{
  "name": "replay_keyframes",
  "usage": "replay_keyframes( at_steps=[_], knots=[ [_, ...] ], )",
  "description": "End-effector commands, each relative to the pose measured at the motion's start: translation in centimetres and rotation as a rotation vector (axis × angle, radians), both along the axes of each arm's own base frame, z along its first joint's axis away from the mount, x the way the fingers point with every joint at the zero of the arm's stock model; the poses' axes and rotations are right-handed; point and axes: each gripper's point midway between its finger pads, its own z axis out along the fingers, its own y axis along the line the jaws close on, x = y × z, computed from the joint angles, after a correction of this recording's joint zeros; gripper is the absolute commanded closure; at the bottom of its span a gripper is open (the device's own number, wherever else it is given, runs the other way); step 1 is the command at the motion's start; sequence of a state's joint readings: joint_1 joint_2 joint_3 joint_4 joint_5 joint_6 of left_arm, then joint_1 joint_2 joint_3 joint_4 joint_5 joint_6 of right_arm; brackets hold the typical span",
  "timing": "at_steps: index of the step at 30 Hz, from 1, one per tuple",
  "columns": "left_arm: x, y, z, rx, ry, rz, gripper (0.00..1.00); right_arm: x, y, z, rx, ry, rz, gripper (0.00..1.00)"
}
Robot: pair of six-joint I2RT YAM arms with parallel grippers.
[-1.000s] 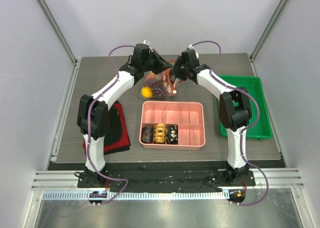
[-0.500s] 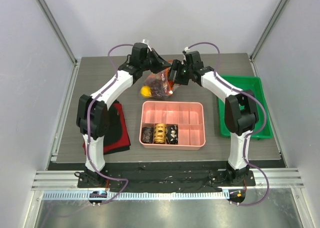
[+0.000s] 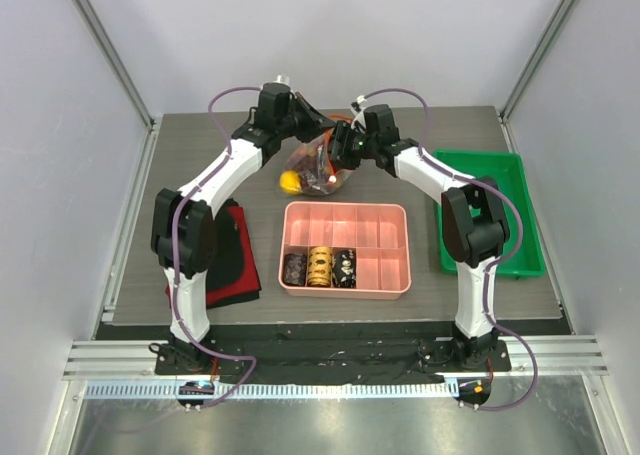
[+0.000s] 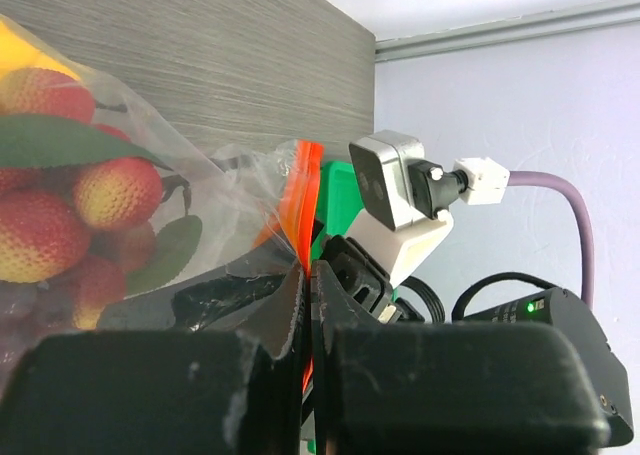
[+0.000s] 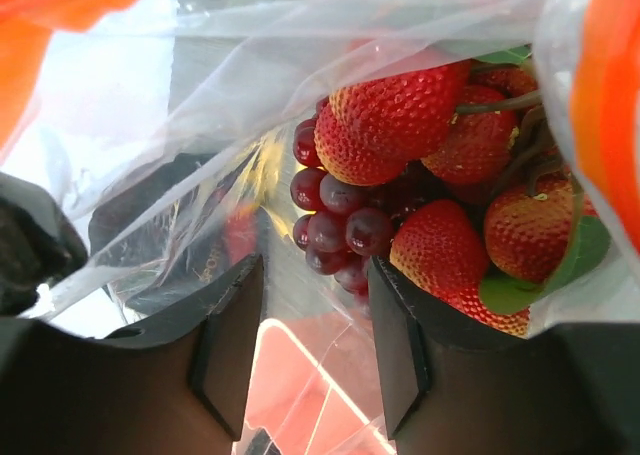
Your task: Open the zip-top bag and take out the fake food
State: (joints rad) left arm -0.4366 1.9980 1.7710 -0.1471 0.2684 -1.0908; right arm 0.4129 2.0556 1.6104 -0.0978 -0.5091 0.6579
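The bag (image 3: 318, 165) hangs between your two grippers, with the food (image 5: 400, 125) heaped just ahead of the right gripper (image 5: 315, 305). Your left gripper (image 4: 305, 275) is pressed tight on the strip (image 4: 300, 200); that pinch must not slip. The right's fingers stand apart with only loose film between them. Shift them onto the free strip lip beside them, pinch there, then pull away from the left.

Grey wood-grain tabletop (image 3: 190, 155), plain pale walls (image 3: 330, 35), aluminium corner posts (image 3: 105, 50), soft even light
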Motion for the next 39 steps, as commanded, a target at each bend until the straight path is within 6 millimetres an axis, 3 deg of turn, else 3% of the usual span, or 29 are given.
replay_keyframes(
  at_steps=[1,6,8,9,14,17,22,26,29,34,37,38,39],
  knots=[
    [-2.5,-3.0,7.0,-0.112,-0.126,-0.11,1.0,0.1,1.8,1.1,0.019,-0.057,0.011,0.46],
    [-2.9,-3.9,6.9,-0.123,-0.117,-0.123,1.0,0.7,1.3,-1.1,-0.042,-0.046,-0.025,0.47],
    [-3.0,-3.8,6.9,-0.121,-0.119,-0.124,1.0,2.4,-0.9,-2.3,-0.155,-0.055,-0.158,0.46],
    [-3.1,-3.8,6.9,-0.116,-0.121,-0.126,1.0,2.1,-2.0,-3.3,-0.203,-0.014,-0.19,0.45],
    [-3.2,-2.8,5.9,-0.071,-0.117,-0.107,1.0,1.6,-3.1,-2.7,-0.196,0.015,-0.233,0.5],
    [-3.2,-2.5,5.8,-0.072,-0.116,-0.102,1.0,1.1,-3.2,-3.4,-0.212,0.035,-0.225,0.6],
    [-2.9,-2.0,5.8,-0.066,-0.116,-0.093,1.0,0.8,-4.6,-4.3,-0.268,0.033,-0.266,0.5],
    [-3.2,-2.2,5.8,-0.074,-0.107,-0.105,1.0,1.2,-3.8,-5.9,-0.233,0.105,-0.282,0.49],
    [-3.5,-2.3,5.5,-0.072,-0.102,-0.11,1.0,2.2,-2.2,-5.7,-0.144,0.103,-0.285,0.45],
    [-3.9,-2.1,4.9,-0.063,-0.092,-0.111,1.0,3.6,-1.2,-5.9,-0.104,0.107,-0.291,0.41],
    [-4.1,-2.0,4.8,-0.057,-0.094,-0.111,1.0,4.2,-1.0,-5.3,-0.08,0.073,-0.299,0.48],
    [-4.1,-1.9,4.8,-0.053,-0.096,-0.11,1.0,4.3,-1.0,-5.1,-0.08,0.063,-0.292,0.62],
    [-4.0,-1.8,4.7,-0.049,-0.095,-0.109,1.0,4.3,-0.8,-4.4,-0.074,0.052,-0.279,0.7]
  ],
)
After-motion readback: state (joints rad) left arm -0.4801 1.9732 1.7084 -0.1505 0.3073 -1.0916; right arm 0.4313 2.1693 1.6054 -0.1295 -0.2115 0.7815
